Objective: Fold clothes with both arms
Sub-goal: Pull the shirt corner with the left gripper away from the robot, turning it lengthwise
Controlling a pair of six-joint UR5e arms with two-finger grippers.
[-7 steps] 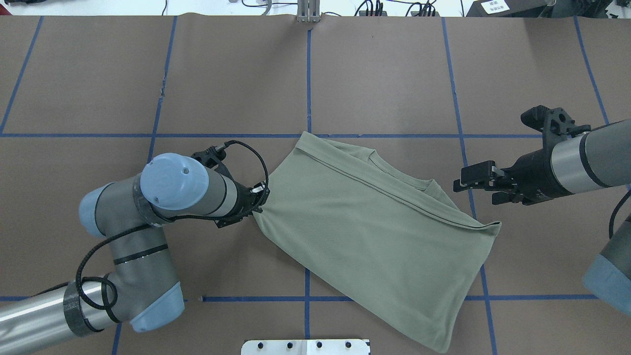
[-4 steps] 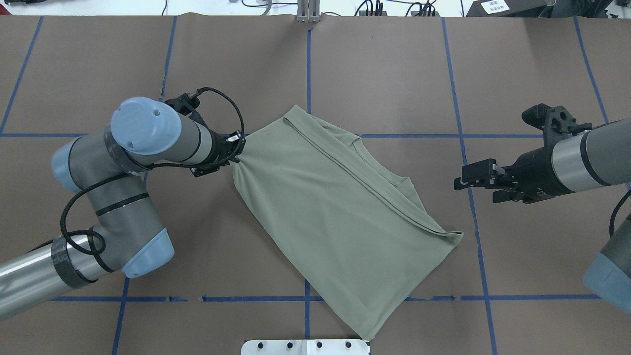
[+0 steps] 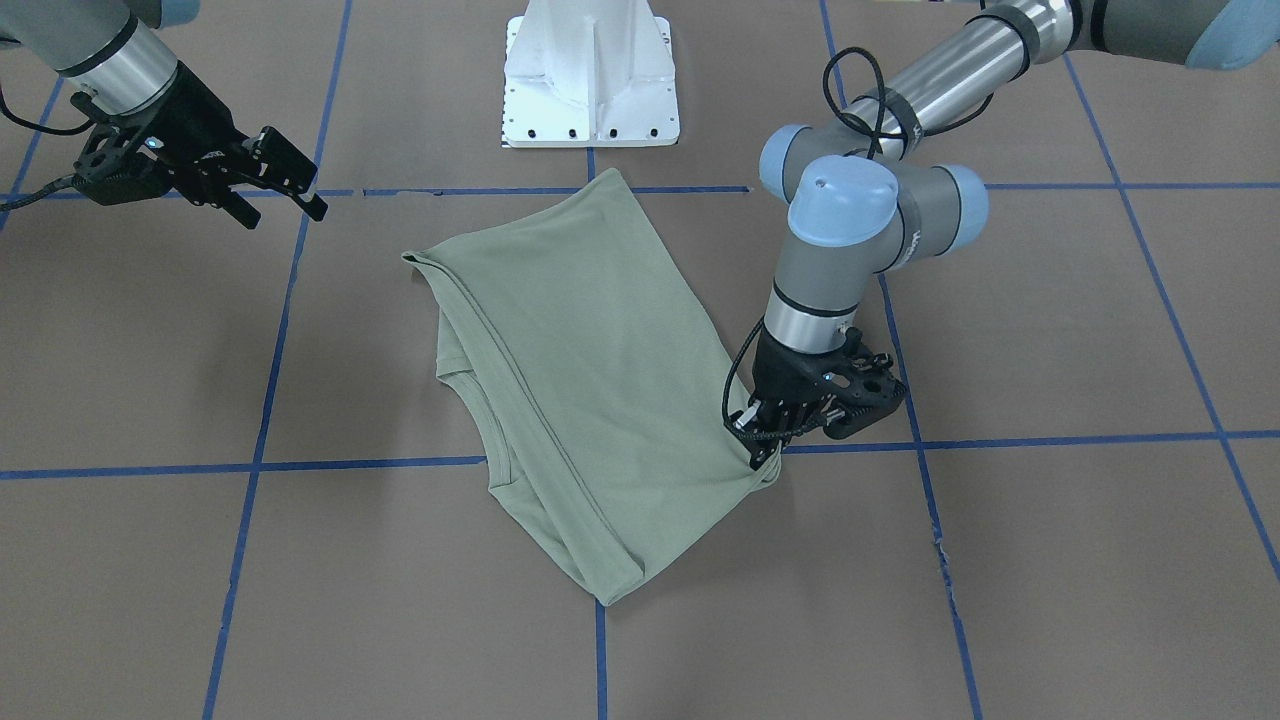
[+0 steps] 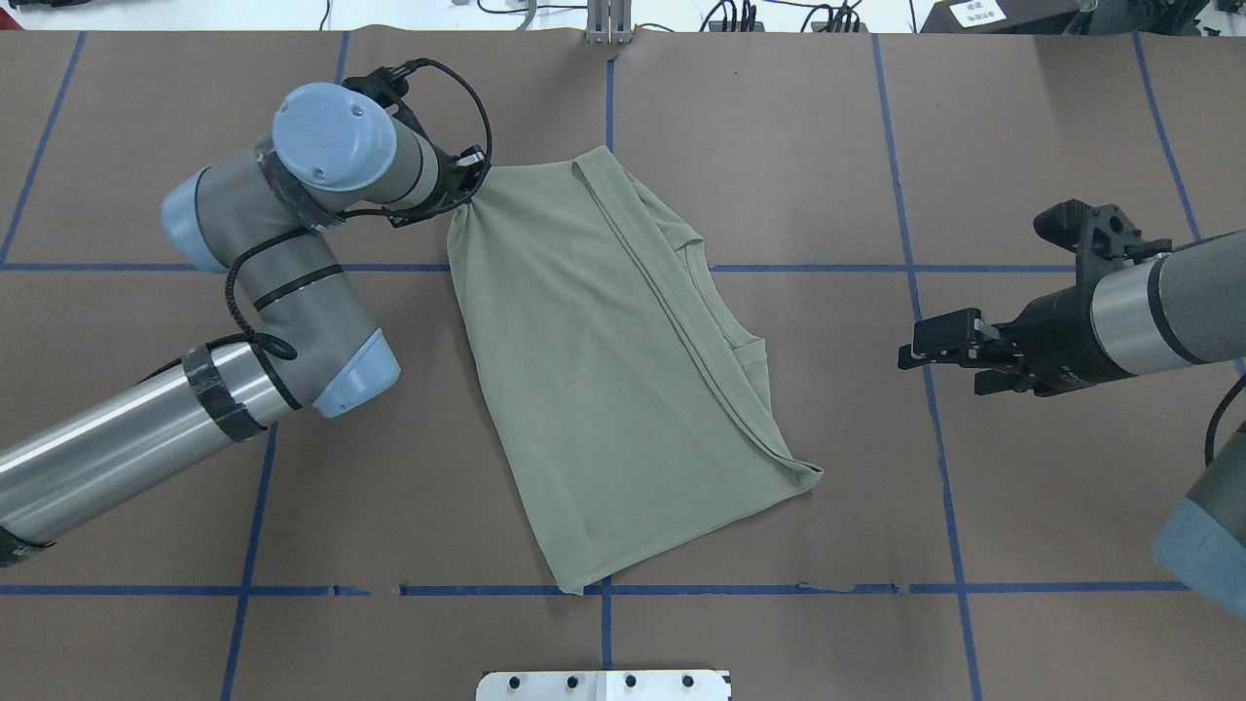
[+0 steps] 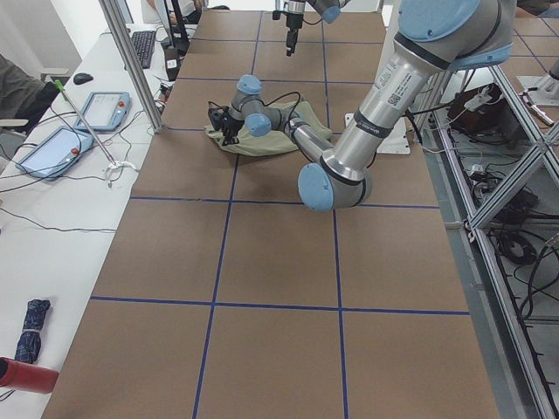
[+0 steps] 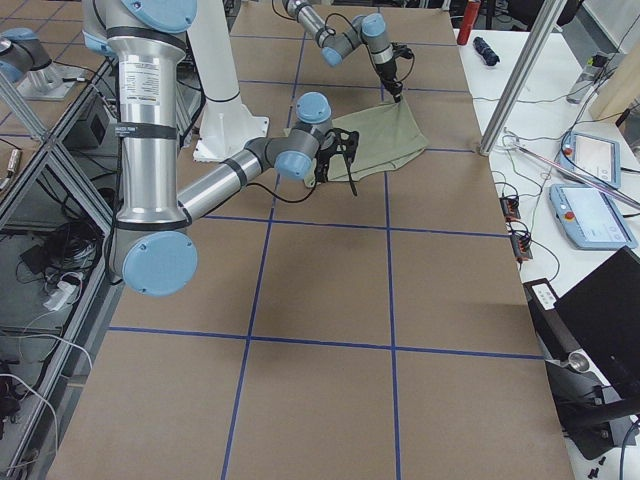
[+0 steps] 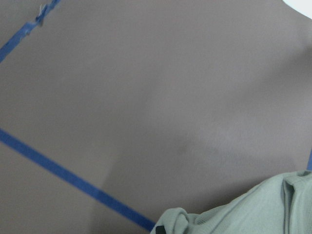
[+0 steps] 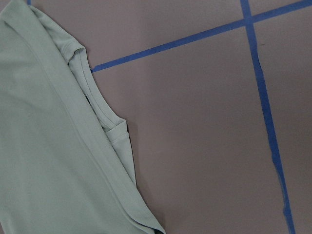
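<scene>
"Why does the left end effector [image 4: 465, 200] pinch the shirt's [image 4: 604, 389] far left corner?"

"To drag it straight in the middle of the table [image 4: 1022, 146], I think. The right end effector [image 4: 936, 368] hangs open, empty."

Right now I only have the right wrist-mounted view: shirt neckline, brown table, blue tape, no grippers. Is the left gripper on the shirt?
Observer: Yes. The left gripper is shut on a corner of the shirt, on the far side from the robot. The fabric bunches at the pinch.
Operator: Right gripper?
Observer: The right gripper is open and hovers off to the shirt's side, not touching it.
Operator: Where does the rest of the shirt lie?
Observer: It lies folded and flat on the table, skewed to the grid. The corner nearest the robot reaches the blue tape line.
</scene>
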